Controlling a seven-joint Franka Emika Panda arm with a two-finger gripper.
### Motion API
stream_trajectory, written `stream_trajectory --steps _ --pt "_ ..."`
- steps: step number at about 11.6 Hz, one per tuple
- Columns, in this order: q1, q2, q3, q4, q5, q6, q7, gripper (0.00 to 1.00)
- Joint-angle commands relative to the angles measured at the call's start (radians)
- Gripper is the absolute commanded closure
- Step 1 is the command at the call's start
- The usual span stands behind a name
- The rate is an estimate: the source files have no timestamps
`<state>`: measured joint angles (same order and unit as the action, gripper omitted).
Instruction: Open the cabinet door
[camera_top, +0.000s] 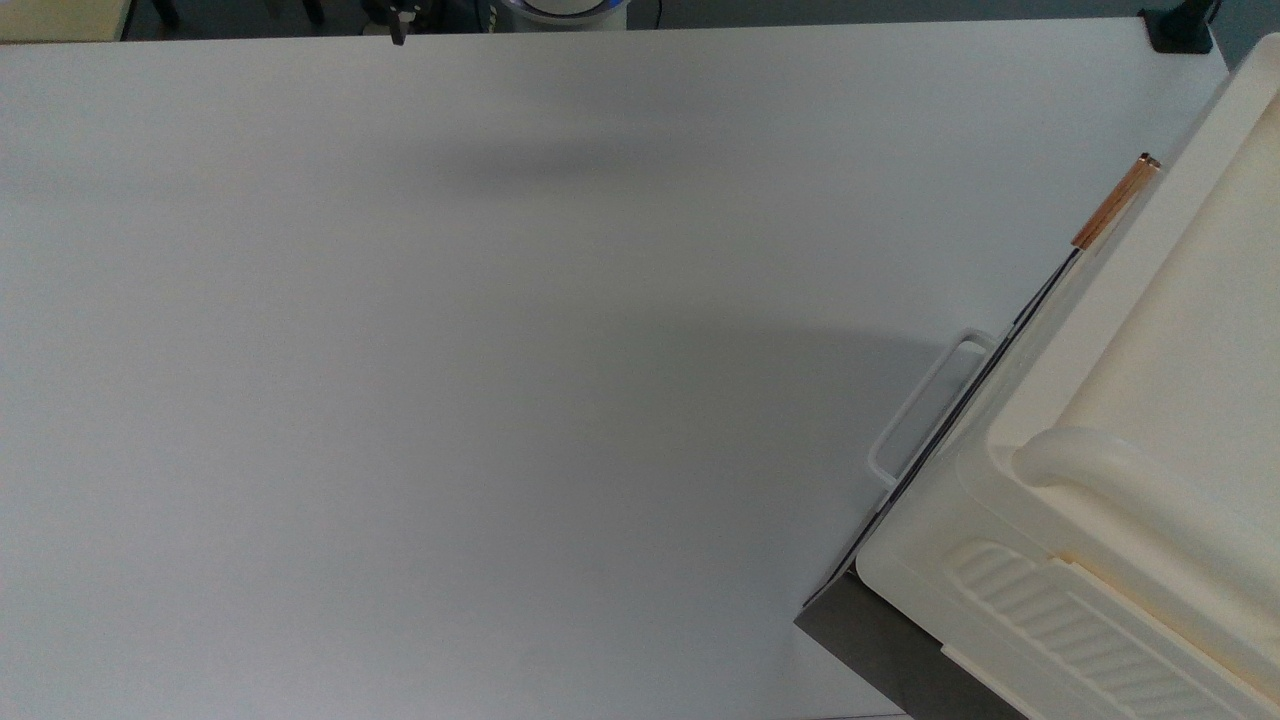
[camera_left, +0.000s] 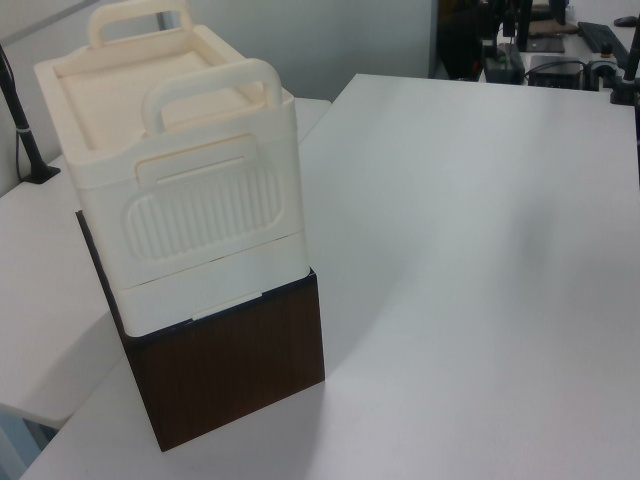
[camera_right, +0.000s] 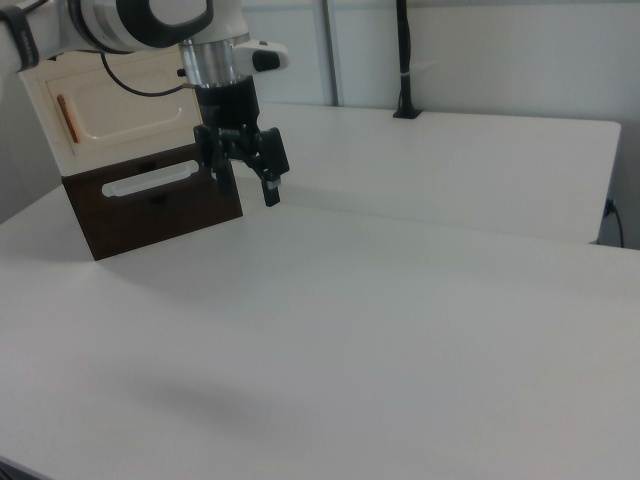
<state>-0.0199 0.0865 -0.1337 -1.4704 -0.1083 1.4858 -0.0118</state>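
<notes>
The gripper (camera_right: 248, 182) hangs above the white table (camera_right: 420, 300), fingers spread apart and holding nothing. In the right view the cabinet door (camera_right: 130, 108) sits behind it and to the right view's left, closed flat against the cream cabinet (camera_left: 180, 190). Its copper handle (camera_right: 67, 119) (a short upright bar) is at the door's far end from the gripper, well apart. Below the door is the dark brown drawer (camera_right: 150, 200) with its white loop handle (camera_right: 150, 180).

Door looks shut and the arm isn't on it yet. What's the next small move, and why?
Probably bring the open end effector toward the copper handle on the cabinet door. The door sits flush, and the end effector hangs above the table, apart from it.
</notes>
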Motion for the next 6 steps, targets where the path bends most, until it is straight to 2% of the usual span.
stream_trajectory --steps 1,6 --pt "0.034 -0.005 -0.009 -0.01 -0.03 0.01 0.0 0.0" --pt "0.034 -0.007 -0.014 -0.011 -0.03 0.008 0.0 0.0"
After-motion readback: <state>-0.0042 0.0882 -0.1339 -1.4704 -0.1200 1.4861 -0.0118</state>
